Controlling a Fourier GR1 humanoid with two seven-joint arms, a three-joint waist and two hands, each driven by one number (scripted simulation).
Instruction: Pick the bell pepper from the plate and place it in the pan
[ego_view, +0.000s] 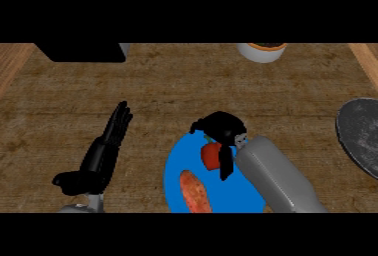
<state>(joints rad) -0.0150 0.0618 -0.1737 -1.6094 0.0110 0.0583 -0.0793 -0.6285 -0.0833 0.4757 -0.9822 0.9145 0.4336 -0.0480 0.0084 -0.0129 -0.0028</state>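
Red bell pepper (210, 155) on the blue plate (174, 170), right hand (221, 131) over it with fingers curled around it, left hand (103, 150) left of the plate, fingers straight together, dark pan (358, 137) far right of the plate

We see the small red bell pepper (210, 156) on the round blue plate (171, 170); the dark grey round pan (358, 135) lies well apart at the right.

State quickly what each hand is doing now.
Left hand: open, fingers straight, holding nothing.
Right hand: curled round the red bell pepper on the blue plate.
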